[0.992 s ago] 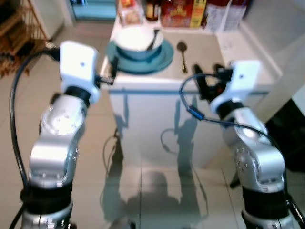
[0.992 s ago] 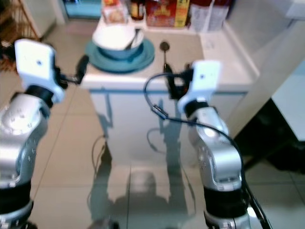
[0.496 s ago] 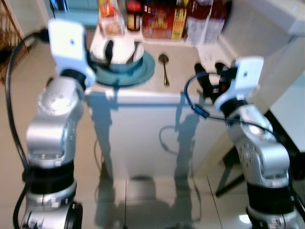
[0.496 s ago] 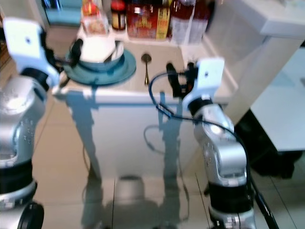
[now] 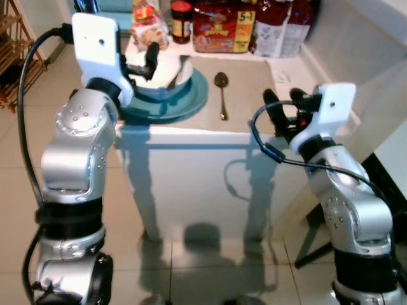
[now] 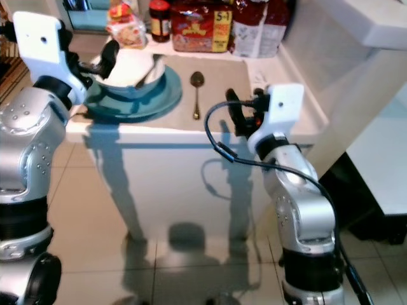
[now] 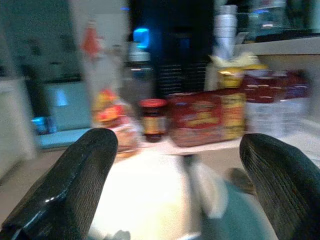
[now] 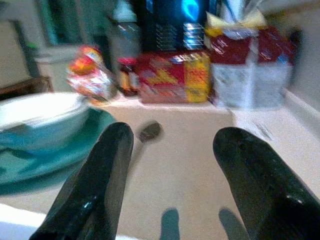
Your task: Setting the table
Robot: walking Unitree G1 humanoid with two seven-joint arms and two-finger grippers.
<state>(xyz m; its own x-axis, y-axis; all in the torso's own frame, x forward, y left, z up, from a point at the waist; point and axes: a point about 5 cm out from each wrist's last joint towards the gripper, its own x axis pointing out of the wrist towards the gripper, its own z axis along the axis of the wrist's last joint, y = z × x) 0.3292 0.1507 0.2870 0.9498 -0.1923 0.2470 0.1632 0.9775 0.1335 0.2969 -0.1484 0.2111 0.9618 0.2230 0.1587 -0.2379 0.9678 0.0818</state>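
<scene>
Two grippers are open: the left gripper point(image 5: 151, 58) is above the bowl point(image 5: 166, 76) on the plate point(image 5: 191, 101) at the table's point(image 5: 248, 82) left edge; right gripper point(image 5: 283, 101) is at the front edge, near the spoon point(image 5: 221, 89).

White counter point(image 5: 248, 95), pale top, above a tiled floor point(image 5: 191, 267). On it, at robot's left: teal plate point(image 5: 191, 101) bearing a white bowl point(image 5: 175, 73). Just beside the plate, apart from it: spoon point(image 5: 222, 95), lengthwise, bowl end toward the back. Along the back edge: snack packet point(image 5: 147, 28), dark jar point(image 5: 182, 14), red box point(image 5: 222, 27), red-and-white bag point(image 5: 283, 28).
</scene>
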